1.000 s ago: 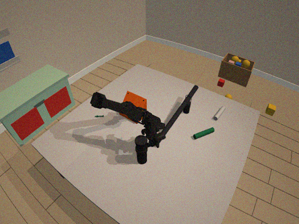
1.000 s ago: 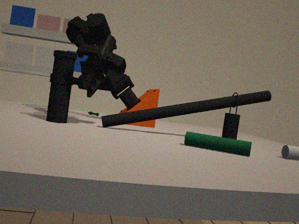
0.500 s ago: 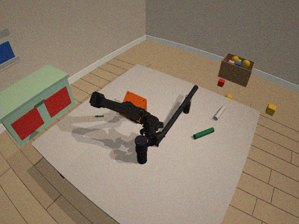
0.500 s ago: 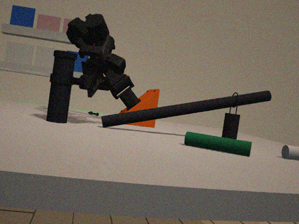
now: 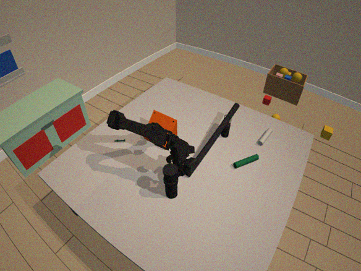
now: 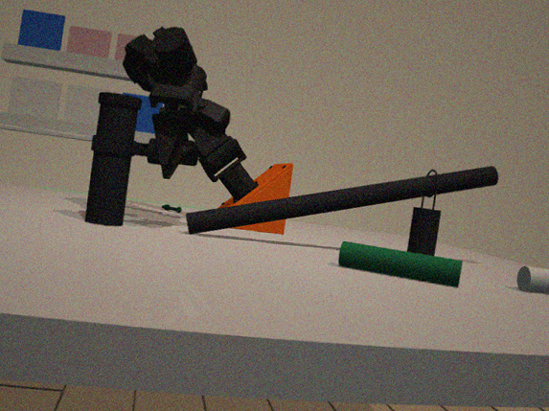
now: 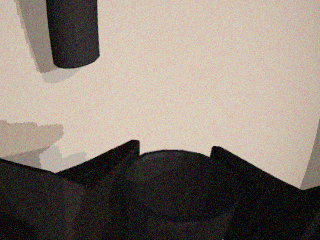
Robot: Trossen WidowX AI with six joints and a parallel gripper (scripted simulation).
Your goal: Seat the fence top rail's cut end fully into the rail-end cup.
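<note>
Across the pale mat (image 5: pixel 233 208) (image 6: pixel 257 291) (image 7: pixel 200 90), the end effector (image 5: pixel 188 166) (image 6: pixel 169 168) (image 7: pixel 175 152) apparently grips the cup (image 6: pixel 188 153) (image 7: pixel 180 185).

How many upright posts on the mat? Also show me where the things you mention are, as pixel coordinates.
2. Tall black capped post (image 5: pixel 171 182) (image 6: pixel 109 183): left side in the exterior view. Short black post with wire loop (image 5: pixel 225 131) (image 6: pixel 423 231): right side, under the raised part of the long black rail (image 5: pixel 214 136) (image 6: pixel 340 197) (image 7: pixel 75 32). The arm could hide another.

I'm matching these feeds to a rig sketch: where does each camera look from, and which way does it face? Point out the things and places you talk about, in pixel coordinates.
Top: high above the mat, angled down at the post (image 5: pixel 171 184) (image 6: pixel 108 178) and rail (image 5: pixel 214 138) (image 6: pixel 339 199) (image 7: pixel 75 32); whole arm visible.
Exterior: low beside the work surface, facing roughly level toward the wall shelves; arm visible, folded over the rail-end cup (image 6: pixel 188 153) (image 7: pixel 175 187).
Wrist: on the arm near the gripper (image 7: pixel 175 150), looking past its fingers; only those show of the arm.
Shared by top and exterior: green cylinder (image 5: pixel 246 160) (image 6: pixel 398 263).
</note>
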